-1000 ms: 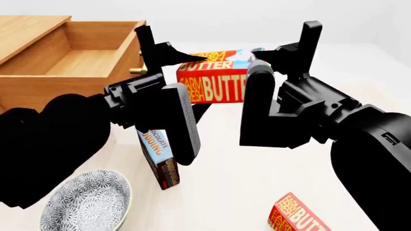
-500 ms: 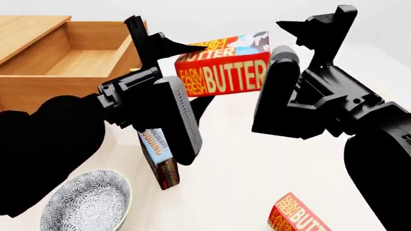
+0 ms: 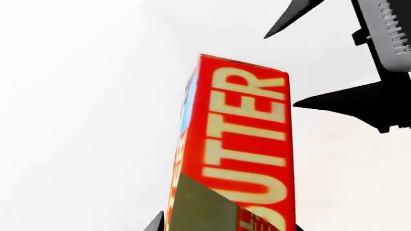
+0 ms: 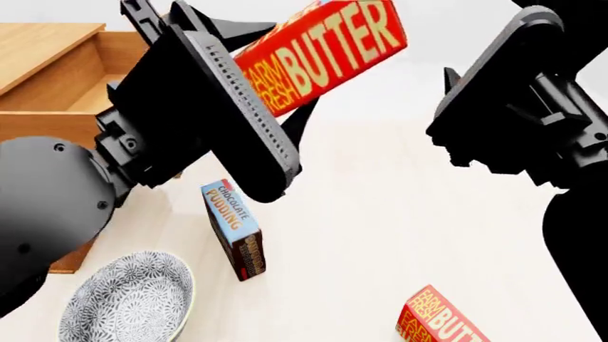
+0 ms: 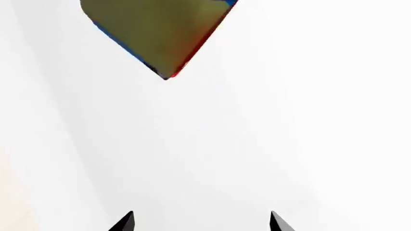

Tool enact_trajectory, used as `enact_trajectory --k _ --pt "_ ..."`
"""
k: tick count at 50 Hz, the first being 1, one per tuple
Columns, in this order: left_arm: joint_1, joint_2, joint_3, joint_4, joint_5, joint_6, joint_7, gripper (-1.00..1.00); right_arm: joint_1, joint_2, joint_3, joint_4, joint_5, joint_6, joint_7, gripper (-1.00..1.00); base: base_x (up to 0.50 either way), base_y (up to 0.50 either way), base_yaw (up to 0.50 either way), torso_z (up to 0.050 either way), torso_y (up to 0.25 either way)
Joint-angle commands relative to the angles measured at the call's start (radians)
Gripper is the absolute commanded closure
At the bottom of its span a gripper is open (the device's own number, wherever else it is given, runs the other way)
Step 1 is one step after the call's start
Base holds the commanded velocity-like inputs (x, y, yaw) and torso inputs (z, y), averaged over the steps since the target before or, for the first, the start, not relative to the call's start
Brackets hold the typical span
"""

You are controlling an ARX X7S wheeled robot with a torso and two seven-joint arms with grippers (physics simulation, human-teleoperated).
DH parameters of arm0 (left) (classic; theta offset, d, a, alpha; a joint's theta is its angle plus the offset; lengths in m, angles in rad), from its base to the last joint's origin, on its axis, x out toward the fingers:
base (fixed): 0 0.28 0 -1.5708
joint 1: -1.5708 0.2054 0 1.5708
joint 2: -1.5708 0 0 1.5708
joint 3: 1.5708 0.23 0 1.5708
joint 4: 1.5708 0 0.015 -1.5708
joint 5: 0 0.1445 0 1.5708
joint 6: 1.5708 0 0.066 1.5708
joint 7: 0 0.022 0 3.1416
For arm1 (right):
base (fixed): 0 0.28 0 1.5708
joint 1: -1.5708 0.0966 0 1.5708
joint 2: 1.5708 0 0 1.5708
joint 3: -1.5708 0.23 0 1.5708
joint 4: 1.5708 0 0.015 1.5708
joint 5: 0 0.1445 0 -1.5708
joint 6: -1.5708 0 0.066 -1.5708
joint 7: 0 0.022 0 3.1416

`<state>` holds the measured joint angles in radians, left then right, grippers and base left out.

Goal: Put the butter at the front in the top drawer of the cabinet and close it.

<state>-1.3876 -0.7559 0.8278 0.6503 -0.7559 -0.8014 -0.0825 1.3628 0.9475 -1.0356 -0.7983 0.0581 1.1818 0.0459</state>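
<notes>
My left tool point(image 4: 238, 32) has hold of the butter point(image 4: 328, 50) by one end, its jaws closed against the box, which is raised off the table point(image 4: 380, 235) and tilted, its far end higher. In the left wrist view the butter point(image 3: 241, 149) runs away from the camera, red with pale lettering. It hangs just beside the open top drawer point(image 4: 57, 100) of the cabinet point(image 4: 38, 43), on the side nearer the middle of the table, not yet inside.

My right tool point(image 5: 201, 222) is spread wide and grips nothing; only its two dark fingertips point(image 5: 124, 222) show in its wrist view, with the butter's end point(image 5: 160, 33) well apart from them.

On the table, a chocolate pudding box point(image 4: 235, 228) stands near a patterned bowl point(image 4: 128, 299). A second butter box point(image 4: 439, 320) lies at the near edge of the head view.
</notes>
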Motion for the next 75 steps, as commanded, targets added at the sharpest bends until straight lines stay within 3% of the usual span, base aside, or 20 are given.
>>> enact_trajectory --k 1,5,13,19,23,27,35,41,53,58,68,75 --pt "-0.081 0.044 -0.223 0.039 -0.34 -0.259 -0.275 1.0 -0.151 -0.045 0.291 0.022 0.145 0.039 0.092 -1.0 0.0 0.0 0.0 0.0 0.0" --pt "-0.142 0.069 -0.261 -0.026 -0.492 -0.365 -0.374 1.0 -0.205 -0.084 0.438 0.018 0.21 0.049 0.114 -1.0 0.0 0.0 0.0 0.0 0.0" --pt "-0.248 0.104 -0.256 -0.18 -0.604 -0.501 -0.456 1.0 -0.273 -0.176 0.647 0.025 0.313 0.079 0.123 -1.0 0.0 0.0 0.0 0.001 0.001" --pt "-0.29 0.124 -0.283 -0.3 -0.708 -0.542 -0.518 1.0 -0.319 -0.277 0.805 0.023 0.392 0.161 0.134 -1.0 0.0 0.0 0.0 0.0 0.002" --pt "-0.294 0.14 -0.318 -0.398 -0.807 -0.539 -0.623 1.0 -0.339 -0.332 0.888 0.003 0.436 0.203 0.132 -1.0 0.0 0.0 0.0 0.0 0.0" --pt "-0.314 0.146 -0.31 -0.455 -0.808 -0.545 -0.64 1.0 -0.347 -0.399 0.991 -0.015 0.485 0.261 0.128 -1.0 0.0 0.0 0.0 0.0 0.003" --pt "-0.365 0.168 -0.291 -0.651 -0.873 -0.576 -0.728 1.0 -0.374 -0.433 1.059 -0.038 0.518 0.276 0.124 -1.0 0.0 0.0 0.0 0.001 0.001" --pt "-0.435 0.185 -0.249 -0.797 -0.81 -0.592 -0.676 1.0 -0.383 -0.464 1.13 -0.041 0.549 0.296 0.117 -1.0 0.0 0.0 0.0 0.0 0.002" --pt "-0.574 0.251 -0.122 -1.132 -0.612 -0.559 -0.482 1.0 -0.416 -0.446 1.131 -0.033 0.551 0.258 0.116 -1.0 0.0 0.0 0.0 0.0 0.002" --pt "-0.648 0.315 -0.064 -1.355 -0.507 -0.495 -0.404 1.0 -0.423 -0.442 1.13 -0.034 0.556 0.248 0.113 -1.0 0.0 0.0 0.0 0.002 0.0" --pt "-0.787 0.518 0.072 -1.954 -0.293 -0.274 -0.106 1.0 -0.447 -0.428 1.132 -0.045 0.567 0.225 0.104 -1.0 0.0 0.0 0.0 0.0 0.002" --pt "-0.732 0.503 -0.166 -1.959 -0.136 -0.274 -0.19 1.0 -0.461 -0.424 1.129 -0.043 0.572 0.208 0.099 -1.0 0.0 0.0 0.0 0.0 0.001"
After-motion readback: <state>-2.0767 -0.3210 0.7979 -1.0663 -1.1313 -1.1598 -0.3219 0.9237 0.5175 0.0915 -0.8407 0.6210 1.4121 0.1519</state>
